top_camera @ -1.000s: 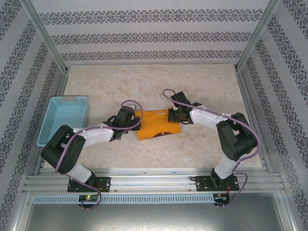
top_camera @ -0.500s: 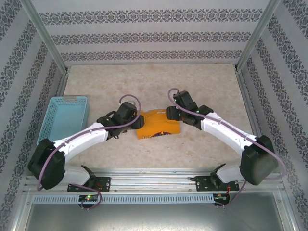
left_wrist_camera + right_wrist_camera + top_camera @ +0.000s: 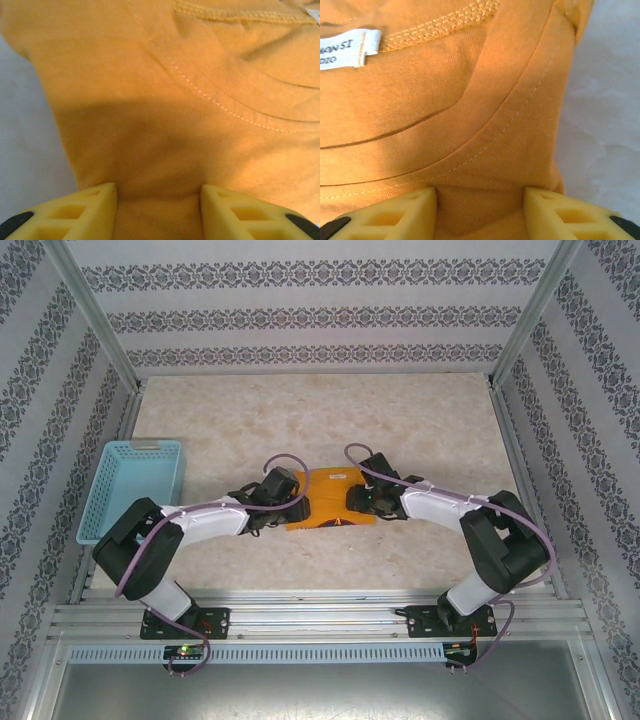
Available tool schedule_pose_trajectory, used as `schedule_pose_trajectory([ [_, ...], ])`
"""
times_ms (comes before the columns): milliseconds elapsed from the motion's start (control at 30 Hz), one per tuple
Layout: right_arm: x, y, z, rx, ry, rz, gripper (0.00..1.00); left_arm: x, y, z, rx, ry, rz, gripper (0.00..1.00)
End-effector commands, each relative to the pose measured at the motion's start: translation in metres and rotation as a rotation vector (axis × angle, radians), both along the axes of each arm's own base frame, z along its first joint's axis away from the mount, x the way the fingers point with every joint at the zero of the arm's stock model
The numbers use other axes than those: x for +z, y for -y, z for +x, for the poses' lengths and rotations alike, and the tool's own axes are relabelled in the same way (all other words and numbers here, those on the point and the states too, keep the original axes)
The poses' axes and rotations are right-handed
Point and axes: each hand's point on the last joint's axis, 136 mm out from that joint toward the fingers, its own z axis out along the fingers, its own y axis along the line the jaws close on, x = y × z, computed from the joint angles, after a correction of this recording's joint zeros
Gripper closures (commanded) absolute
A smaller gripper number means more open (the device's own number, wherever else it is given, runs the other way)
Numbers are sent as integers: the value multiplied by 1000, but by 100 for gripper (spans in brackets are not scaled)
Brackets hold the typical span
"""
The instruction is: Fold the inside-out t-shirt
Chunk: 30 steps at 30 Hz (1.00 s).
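Both arms reached inward, low over the bench, elbows pushed out to the sides and wrists pointing at each other. Left arm lay in from the left with the left hand at the left edge of the t-shirt. Right arm lay in from the right with the right hand at the shirt's right edge.

In the left wrist view, its yellow fingers stood apart, about half open, with orange cloth lying between them and not pinched. In the right wrist view the fingers stood the same way: apart, cloth between them, nothing clamped.

The t-shirt sat folded into a small bundle mid-bench, between the two hands. A white label showed beside the stitched collar seam, and the shirt's right edge lay against bare bench.

A blue basket sat at the left side of the bench, well apart from the shirt and near the left elbow. A purple cable looped over the left wrist
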Motion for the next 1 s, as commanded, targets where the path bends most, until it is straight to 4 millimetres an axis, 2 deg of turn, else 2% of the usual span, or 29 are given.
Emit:
schedule_pose_trajectory([
  [0, 38, 3, 5, 23, 98, -47, 47, 33, -14, 4, 25, 52, 15, 49],
  [100, 74, 6, 1, 48, 183, -150, 37, 66, -43, 6, 77, 137, 51, 43],
  [200, 81, -15, -11, 121, 157, -143, 30, 87, -80, 2, 150, 211, 86, 34],
  [333, 58, -57, -29, 207, 86, -140, 23, 112, -125, -7, 257, 330, 117, 20],
  [433, 28, -66, -34, 216, -2, -246, 17, 129, -145, -17, 319, 415, 105, 10],
  [533, 1, -68, -28, 218, -79, -300, 13, 138, -156, -26, 350, 477, 81, 4],
  [600, -12, -61, -15, 215, -111, -336, 13, 140, -158, -29, 349, 497, 77, 1],
  [767, -28, -13, 35, 156, -176, -417, 13, 138, -165, -34, 350, 491, 106, 0],
  [967, -4, 50, 110, 112, -165, -453, 12, 138, -173, -36, 373, 507, 127, 0],
])
